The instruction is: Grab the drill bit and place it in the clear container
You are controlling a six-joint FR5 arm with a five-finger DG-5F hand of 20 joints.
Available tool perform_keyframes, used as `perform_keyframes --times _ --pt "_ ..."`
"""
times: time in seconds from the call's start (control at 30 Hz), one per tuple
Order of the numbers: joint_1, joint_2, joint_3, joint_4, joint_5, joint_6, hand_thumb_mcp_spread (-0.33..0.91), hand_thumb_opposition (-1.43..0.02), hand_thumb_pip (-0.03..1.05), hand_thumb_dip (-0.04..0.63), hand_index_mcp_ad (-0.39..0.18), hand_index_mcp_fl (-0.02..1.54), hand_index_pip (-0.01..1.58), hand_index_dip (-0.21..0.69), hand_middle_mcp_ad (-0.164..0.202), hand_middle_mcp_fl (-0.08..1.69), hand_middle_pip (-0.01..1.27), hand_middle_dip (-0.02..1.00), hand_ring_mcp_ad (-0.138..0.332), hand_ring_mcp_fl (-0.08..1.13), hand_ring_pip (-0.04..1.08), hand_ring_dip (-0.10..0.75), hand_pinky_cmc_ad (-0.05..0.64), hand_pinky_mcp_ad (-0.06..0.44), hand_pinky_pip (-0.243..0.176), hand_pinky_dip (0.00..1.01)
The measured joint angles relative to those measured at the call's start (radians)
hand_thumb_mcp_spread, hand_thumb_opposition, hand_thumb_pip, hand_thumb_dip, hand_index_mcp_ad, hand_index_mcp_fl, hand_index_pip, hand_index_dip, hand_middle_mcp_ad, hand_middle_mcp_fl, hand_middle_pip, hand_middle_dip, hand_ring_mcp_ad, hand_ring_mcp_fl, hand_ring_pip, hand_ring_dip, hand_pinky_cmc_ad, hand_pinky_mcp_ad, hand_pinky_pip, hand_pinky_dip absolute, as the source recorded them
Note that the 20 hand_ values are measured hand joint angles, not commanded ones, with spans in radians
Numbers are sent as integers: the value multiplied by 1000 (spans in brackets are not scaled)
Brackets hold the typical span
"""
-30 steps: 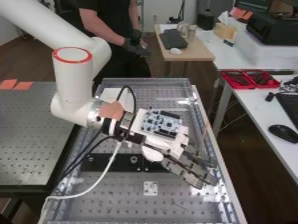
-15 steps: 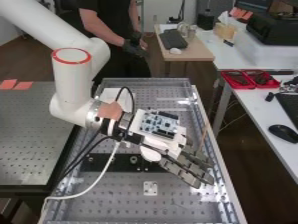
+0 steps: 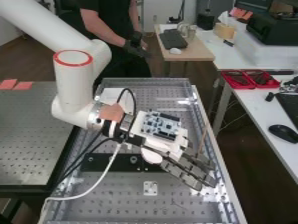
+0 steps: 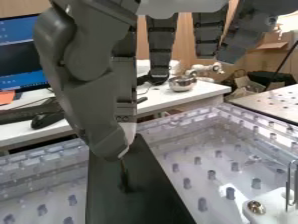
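Right, the hand looks to have the bit in a pinch at the thumb's tip, the rest of it pointing down at the black plate; whether its lower end touches, I can't tell. It's a slim, dark thing, light by the look of it, but rigid, so it won't bend to suit a poor grip. Smooth metal could roll or swivel between hard tips, I'd say. Best to take it high on the shank, square across, away from the cutting edges, and squeeze firmly. Then lift straight before heading for the clear tray, presumably the container.
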Motion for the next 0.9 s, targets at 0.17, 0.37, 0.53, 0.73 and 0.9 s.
perform_keyframes --times 0.17,0.37,0.53,0.73,0.9 --pt "0 -2 1 10 1 12 583 -937 543 267 -117 621 1318 79 51 195 131 138 253 17 82 -73 281 201 -105 178" --pt "0 -3 0 26 6 28 620 -946 501 269 -117 682 1281 75 51 209 129 138 253 30 87 -73 281 201 -105 178" --pt "-1 2 0 37 -3 42 632 -955 497 269 -117 726 1246 75 51 250 129 138 248 49 86 -73 281 201 -91 180" --pt "-3 32 2 43 -3 39 628 -976 496 269 -119 771 1183 77 49 244 129 138 246 45 87 -70 281 201 -91 180" --pt "-2 73 -9 54 -3 33 632 -983 496 269 -119 785 1169 77 51 244 129 138 246 61 87 -66 281 201 -91 180"
